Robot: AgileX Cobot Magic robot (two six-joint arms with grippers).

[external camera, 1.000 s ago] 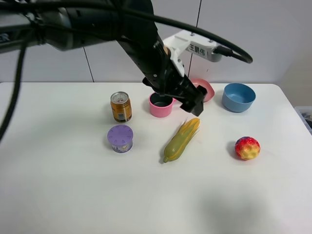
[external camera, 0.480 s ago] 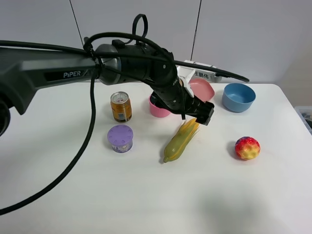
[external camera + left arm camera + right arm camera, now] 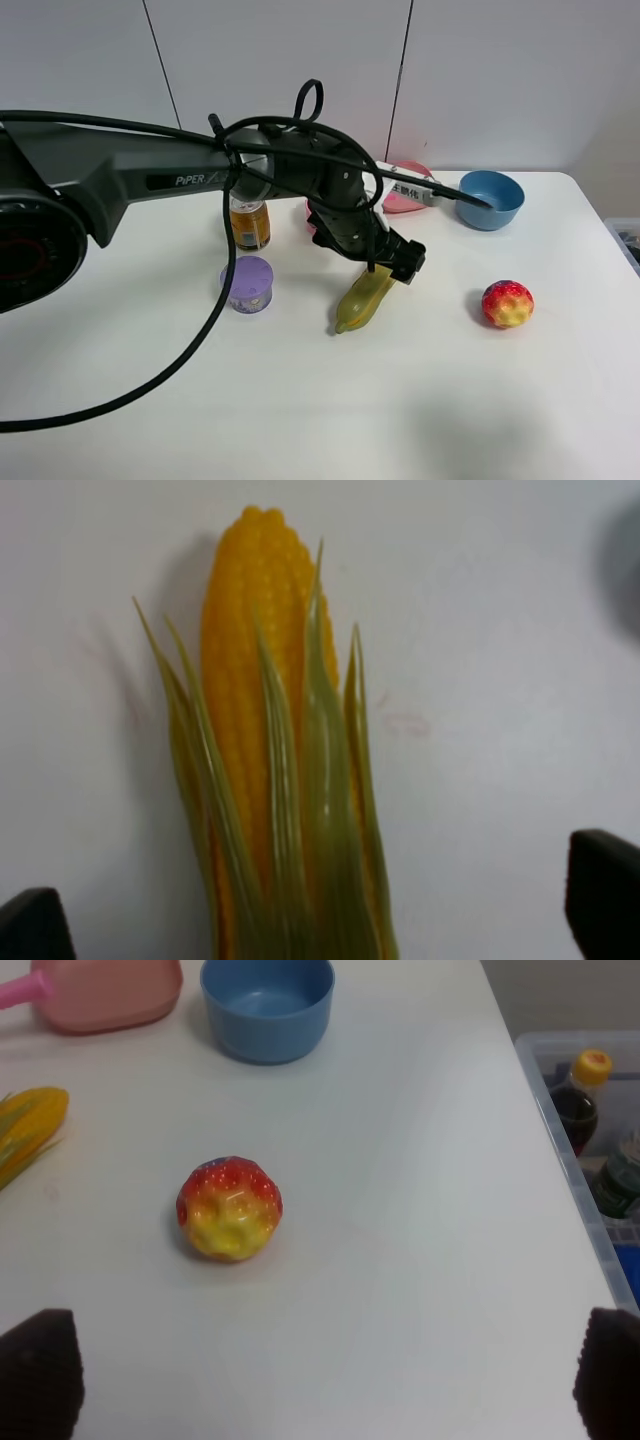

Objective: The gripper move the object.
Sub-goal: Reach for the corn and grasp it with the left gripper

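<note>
A robotics lab or test room: a white table (image 3: 450, 400) stands against plain pale wall panels (image 3: 280, 70), and a black arm (image 3: 120, 185) marked PIPER hangs among toys — a corn cob (image 3: 362, 300), a bumpy ball (image 3: 507, 303) — while a clear plastic bin (image 3: 572, 1175) of bottles (image 3: 578, 1100) sits beside the table.

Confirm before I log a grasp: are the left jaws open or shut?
Open: jaws of the left gripper stand wide apart, the corn cob between them.

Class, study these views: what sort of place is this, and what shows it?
Probably a robotics lab bench, not a kitchen: a black robot arm reaches over a toy corn cob on a plain white table.
</note>
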